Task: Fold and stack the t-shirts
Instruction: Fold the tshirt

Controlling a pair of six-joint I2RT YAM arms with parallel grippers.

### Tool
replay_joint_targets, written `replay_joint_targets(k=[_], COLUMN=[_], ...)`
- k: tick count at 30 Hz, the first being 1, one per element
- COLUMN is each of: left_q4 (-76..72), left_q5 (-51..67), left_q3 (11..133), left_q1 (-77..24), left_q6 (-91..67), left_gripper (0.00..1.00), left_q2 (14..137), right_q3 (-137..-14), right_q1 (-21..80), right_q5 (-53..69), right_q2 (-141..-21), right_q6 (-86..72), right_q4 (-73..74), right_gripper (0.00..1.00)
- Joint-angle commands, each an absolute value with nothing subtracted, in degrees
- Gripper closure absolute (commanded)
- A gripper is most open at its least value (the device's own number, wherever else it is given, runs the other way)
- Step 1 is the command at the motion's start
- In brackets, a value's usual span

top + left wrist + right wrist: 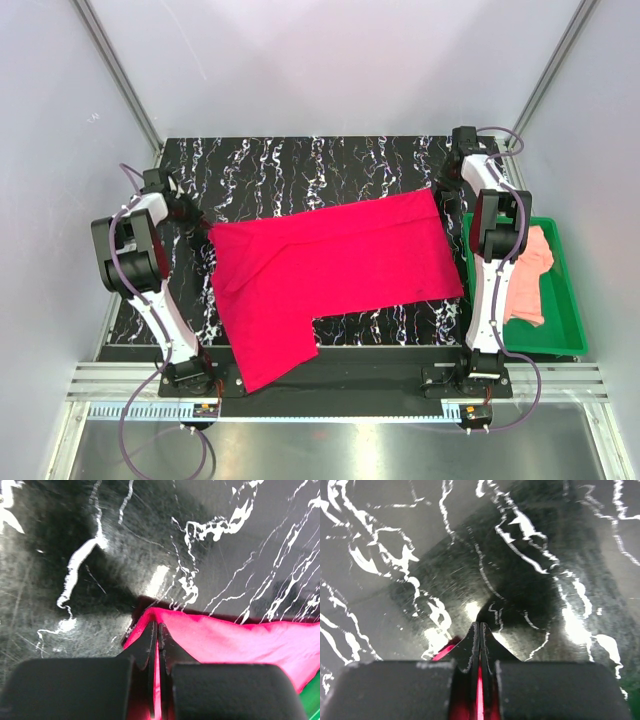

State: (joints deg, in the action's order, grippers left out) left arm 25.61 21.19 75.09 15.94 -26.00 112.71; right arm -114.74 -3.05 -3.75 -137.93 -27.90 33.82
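Observation:
The crimson-red t-shirt lies spread across the black marble table, one part hanging toward the near edge. My left gripper is shut on the shirt's left corner; in the left wrist view the red cloth is pinched between the closed fingers. My right gripper is shut on the shirt's far right corner; the right wrist view shows a red strip between the closed fingers. The salmon-pink t-shirt lies crumpled in the green tray.
The green tray sits at the table's right edge beside the right arm. White enclosure walls and metal frame posts surround the table. A metal rail runs along the near edge by the arm bases.

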Motion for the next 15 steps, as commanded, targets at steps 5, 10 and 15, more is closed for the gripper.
replay_joint_targets(k=[5,10,15], left_q4=[20.5,20.7,21.5], left_q5=[21.7,21.8,21.8], left_q3=[73.7,72.6,72.8], left_q1=[17.5,17.6,17.6], left_q6=[-27.9,-28.0,-27.6], left_gripper=[1.00,0.82,0.54], left_q2=[111.6,110.0,108.0], right_q3=[-113.0,-113.8,-117.4], right_q1=[-3.3,-3.4,-3.4], right_q5=[-8.0,-1.7,2.3], right_q2=[-134.8,-134.6,-134.7], right_q6=[-29.0,-26.6,-23.0], right_q4=[30.5,28.9,31.8], right_gripper=[1.00,1.00,0.61])
